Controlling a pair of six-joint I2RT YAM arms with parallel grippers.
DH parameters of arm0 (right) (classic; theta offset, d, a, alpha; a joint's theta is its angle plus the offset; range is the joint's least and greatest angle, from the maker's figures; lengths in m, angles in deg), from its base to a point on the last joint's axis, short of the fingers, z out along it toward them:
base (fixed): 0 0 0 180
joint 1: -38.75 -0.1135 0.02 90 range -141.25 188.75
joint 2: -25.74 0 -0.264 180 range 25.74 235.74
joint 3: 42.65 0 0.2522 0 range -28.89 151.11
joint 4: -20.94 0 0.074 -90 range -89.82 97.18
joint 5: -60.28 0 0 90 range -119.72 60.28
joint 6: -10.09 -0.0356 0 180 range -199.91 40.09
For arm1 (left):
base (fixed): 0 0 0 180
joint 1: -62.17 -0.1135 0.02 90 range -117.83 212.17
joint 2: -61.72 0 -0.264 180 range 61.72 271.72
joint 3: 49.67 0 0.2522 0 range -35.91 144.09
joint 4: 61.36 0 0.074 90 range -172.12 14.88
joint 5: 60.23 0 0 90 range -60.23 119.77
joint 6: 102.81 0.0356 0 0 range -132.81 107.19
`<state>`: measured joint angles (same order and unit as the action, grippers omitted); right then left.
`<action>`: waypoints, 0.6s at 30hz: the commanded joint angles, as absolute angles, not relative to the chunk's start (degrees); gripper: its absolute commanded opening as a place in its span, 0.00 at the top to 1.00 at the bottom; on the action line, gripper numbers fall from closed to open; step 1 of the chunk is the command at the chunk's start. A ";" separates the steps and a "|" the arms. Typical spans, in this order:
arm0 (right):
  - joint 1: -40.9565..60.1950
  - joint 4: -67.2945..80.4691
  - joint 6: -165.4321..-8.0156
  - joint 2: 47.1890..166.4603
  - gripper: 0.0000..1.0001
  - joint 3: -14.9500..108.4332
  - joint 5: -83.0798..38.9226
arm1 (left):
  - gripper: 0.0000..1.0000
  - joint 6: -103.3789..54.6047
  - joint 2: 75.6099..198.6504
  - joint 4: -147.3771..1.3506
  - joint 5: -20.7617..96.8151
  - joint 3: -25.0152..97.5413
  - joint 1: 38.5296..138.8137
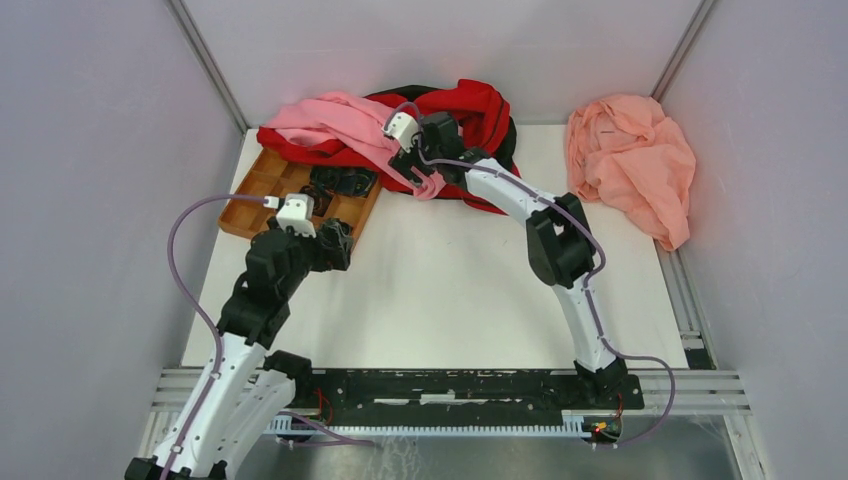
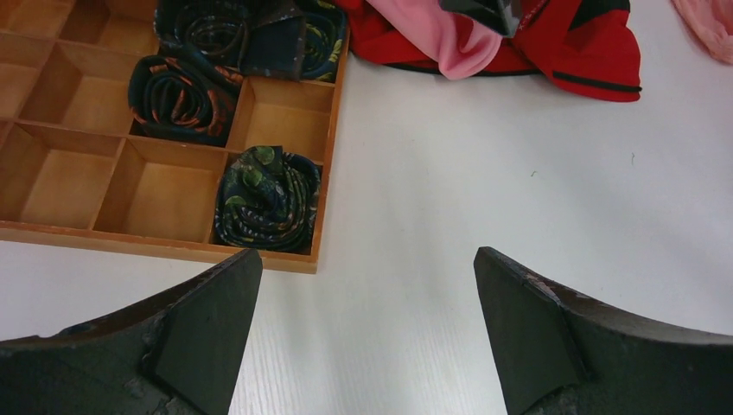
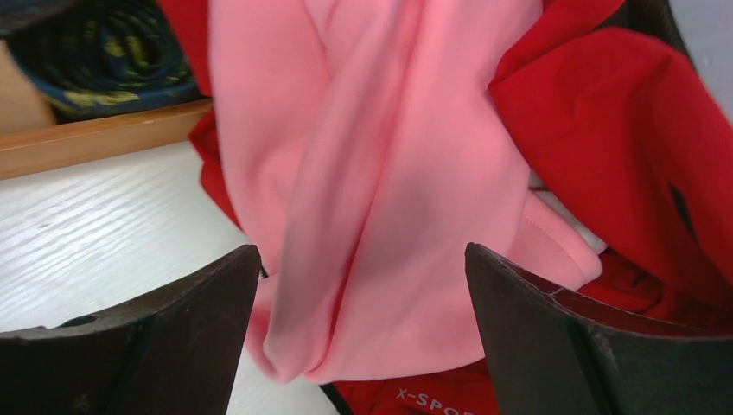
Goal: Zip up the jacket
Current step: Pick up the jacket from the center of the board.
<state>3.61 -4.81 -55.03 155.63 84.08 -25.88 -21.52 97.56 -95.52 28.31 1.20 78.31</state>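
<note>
The bright pink jacket (image 1: pixel 330 120) lies crumpled at the back of the table, draped over a red-and-black garment (image 1: pixel 480 110). One pink fold (image 2: pixel 441 39) hangs down toward the table's middle. My right gripper (image 1: pixel 415 165) hovers right over that fold, open. In the right wrist view the pink fleece (image 3: pixel 372 173) fills the space between the wide-spread fingers of the gripper (image 3: pixel 361 251). No zipper or pull shows. My left gripper (image 1: pixel 335 242) is open above bare table beside a wooden tray, with nothing in the gripper (image 2: pixel 367 255).
A wooden compartment tray (image 1: pixel 262 185) with rolled dark cloths (image 2: pixel 268 199) sits at the back left, its rim (image 2: pixel 173 246) just ahead of my left fingers. A salmon-peach cloth (image 1: pixel 630 160) lies at the back right. Grey walls enclose the table on three sides.
</note>
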 commanded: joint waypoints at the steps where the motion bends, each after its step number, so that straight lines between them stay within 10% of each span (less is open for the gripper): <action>1: 3.99 -3.49 -58.33 159.73 0.08 90.14 -32.21 | 0.00 -19.18 96.24 -92.35 25.84 0.71 78.12; 5: 4.24 -1.48 -58.27 162.35 0.25 91.57 -33.03 | 0.00 -18.98 95.94 -92.32 25.47 0.72 78.16; 9: 4.55 -2.02 -58.64 162.68 0.86 93.49 -29.99 | 0.00 -18.88 95.29 -92.43 24.75 0.72 78.11; 11: 4.74 -1.65 -59.27 160.52 0.98 93.58 -26.72 | 0.00 -19.03 94.69 -92.43 24.16 0.65 78.13; 18: 4.79 1.39 -68.57 148.34 1.00 101.82 -13.82 | 0.00 -19.65 91.84 -91.59 23.26 0.19 78.08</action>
<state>4.97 -6.31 -61.80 160.63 92.47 -22.61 -21.30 93.49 -94.60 24.79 0.72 78.29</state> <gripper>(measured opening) 0.025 0.994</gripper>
